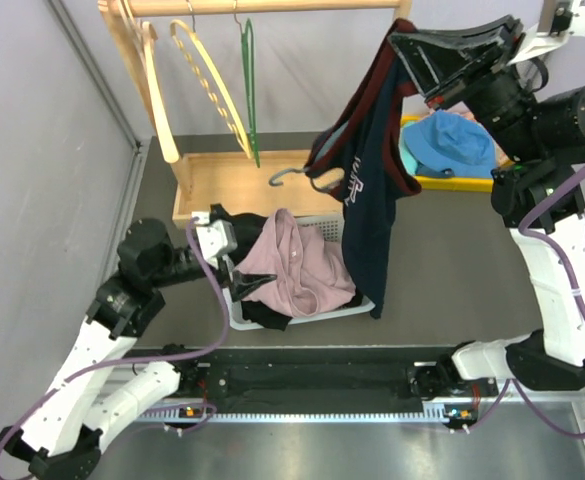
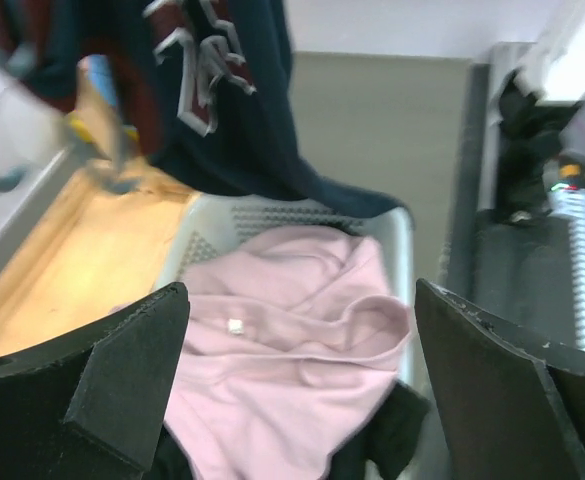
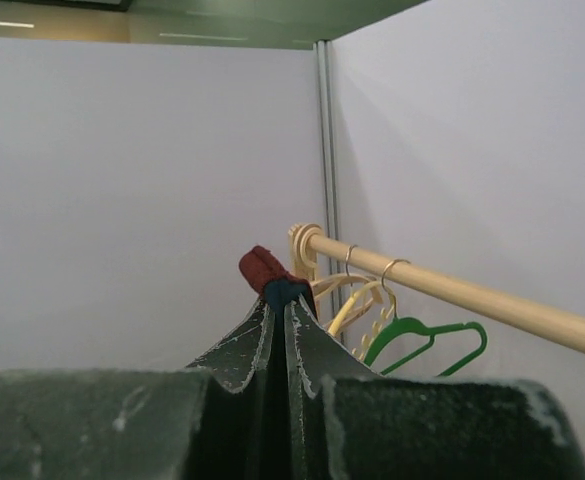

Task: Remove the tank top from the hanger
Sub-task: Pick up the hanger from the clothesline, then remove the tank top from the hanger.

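Observation:
The navy tank top point(image 1: 367, 200) with maroon trim hangs in the air from my right gripper point(image 1: 399, 38). That gripper is shut on a bunched strap point(image 3: 264, 268), its fingers point(image 3: 242, 345) pressed together. A pale hanger point(image 1: 294, 176) dangles low at the garment's left side, its hook pointing left; its body is partly hidden in the fabric. My left gripper point(image 1: 247, 283) is open, low over the basket point(image 1: 357, 308). In the left wrist view its fingers point(image 2: 132, 350) frame a pink garment point(image 2: 292, 340), with the tank top's lettering point(image 2: 202, 70) above.
A wooden rack stands at the back, its rod point(image 1: 262, 7) carrying yellow hangers point(image 1: 207, 80) and a green hanger point(image 1: 250, 90) above a wooden base point(image 1: 222, 180). A blue hat point(image 1: 450, 140) lies at the back right. The basket also holds the pink garment point(image 1: 297, 262) and dark clothes.

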{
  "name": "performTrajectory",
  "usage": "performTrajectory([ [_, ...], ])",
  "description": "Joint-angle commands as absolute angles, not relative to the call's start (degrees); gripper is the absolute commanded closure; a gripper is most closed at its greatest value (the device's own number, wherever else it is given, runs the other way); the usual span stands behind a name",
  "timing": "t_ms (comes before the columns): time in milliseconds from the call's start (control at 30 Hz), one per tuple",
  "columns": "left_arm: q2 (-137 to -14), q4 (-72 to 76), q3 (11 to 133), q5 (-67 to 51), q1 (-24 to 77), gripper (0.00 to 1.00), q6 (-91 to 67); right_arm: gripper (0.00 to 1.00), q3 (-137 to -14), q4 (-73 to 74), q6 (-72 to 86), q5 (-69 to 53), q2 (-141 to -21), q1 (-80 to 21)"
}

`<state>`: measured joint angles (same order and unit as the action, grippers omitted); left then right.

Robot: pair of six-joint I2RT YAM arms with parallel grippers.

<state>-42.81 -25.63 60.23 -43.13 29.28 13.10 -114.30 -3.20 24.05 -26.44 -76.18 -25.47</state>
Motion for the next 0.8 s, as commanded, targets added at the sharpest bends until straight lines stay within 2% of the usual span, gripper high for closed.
performTrajectory([
  [0,-39.29,-11.7,50.46,-32.43,30.5,0.01,21.17,1.0,-112.68,-3.52,20.92,-25.93,-73.3,-28.29],
  [167,-40.25,2.06,45.18,-29.8,31.55,0.01,14.53,1.0,-112.15,-1.24,20.22,-26.45,-73.21,-29.62],
  [233,-43.22,3.95,47.01,-30.14,32.25,0.01,11.53,1.0,-111.89,-0.88,19.95,-26.46,-73.04,-30.06],
  [300,-45.52,3.87,51.58,-32.68,33.22,0.01,6.25,1.0,-111.88,-0.36,19.86,-26.63,-72.95,-30.15],
  [467,-49.22,4.83,56.59,-36.21,38.05,0.01,4.48,1.0,-111.45,-0.26,20.13,-26.63,-73.3,-30.5],
  [633,-49.05,0.18,57.48,-41.82,40.51,0.01,8.25,1.0,-111.62,-0.18,19.34,-26.02,-74.35,-31.64],
  [767,-47.81,-4.22,56.43,-41.23,41.4,0.01,12.13,1.0,-111.97,-0.18,18.99,-25.23,-75.14,-32.08],
])
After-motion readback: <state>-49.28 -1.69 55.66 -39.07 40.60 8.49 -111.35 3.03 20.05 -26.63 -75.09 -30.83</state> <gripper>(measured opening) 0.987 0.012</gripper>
